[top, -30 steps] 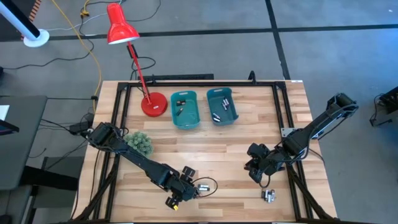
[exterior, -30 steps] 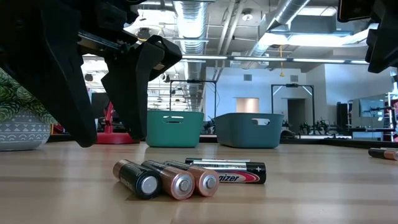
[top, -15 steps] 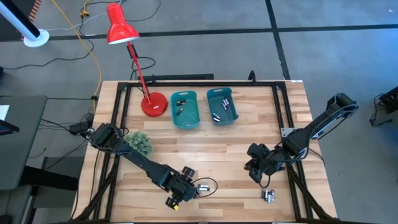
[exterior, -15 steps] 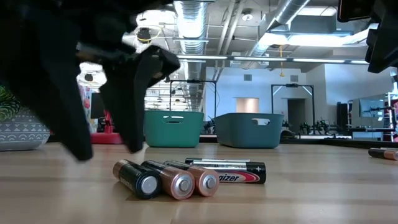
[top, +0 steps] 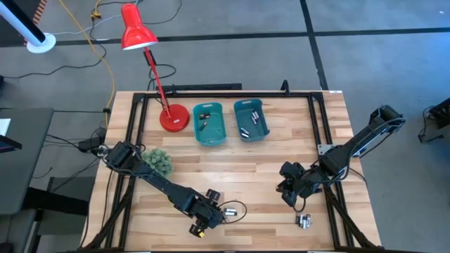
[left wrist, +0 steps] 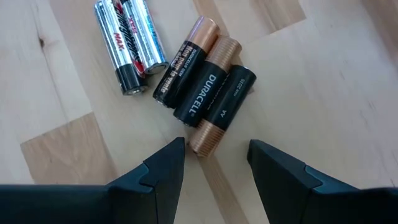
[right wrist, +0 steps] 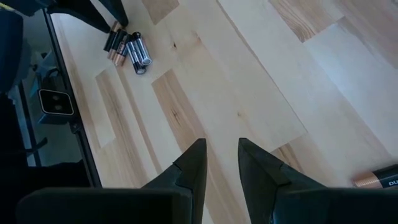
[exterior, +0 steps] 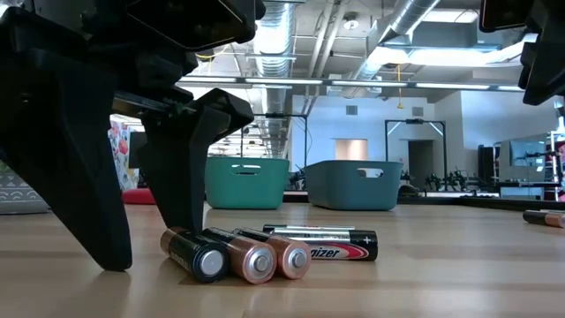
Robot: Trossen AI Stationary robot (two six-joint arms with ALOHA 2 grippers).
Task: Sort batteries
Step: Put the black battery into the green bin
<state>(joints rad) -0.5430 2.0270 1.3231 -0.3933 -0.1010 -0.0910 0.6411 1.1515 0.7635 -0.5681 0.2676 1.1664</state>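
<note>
A cluster of batteries [left wrist: 186, 81] lies flat on the wooden table near its front edge. Three of them are black and copper and two are silver. They also show in the low view as batteries [exterior: 265, 252]. My left gripper [left wrist: 214, 155] stands open and low over the table, one finger on each side of the copper end [left wrist: 204, 140] of the nearest black cell, without plainly touching it. My right gripper [right wrist: 222, 163] hangs open above bare wood at the right, holding nothing. A further battery [right wrist: 379, 178] lies near it.
Two teal bins [top: 208, 123] [top: 251, 119] with a few batteries in them stand at the far middle. A red lamp [top: 174, 118] stands to their left. A green spiky plant [top: 159, 161] is at the left. Loose batteries [top: 304, 221] lie at the front right.
My left gripper has sunk toward the battery cluster, so that its fingertips now stand at table level beside the nearest cell. Its fingers have stayed open. The batteries have not moved.
</note>
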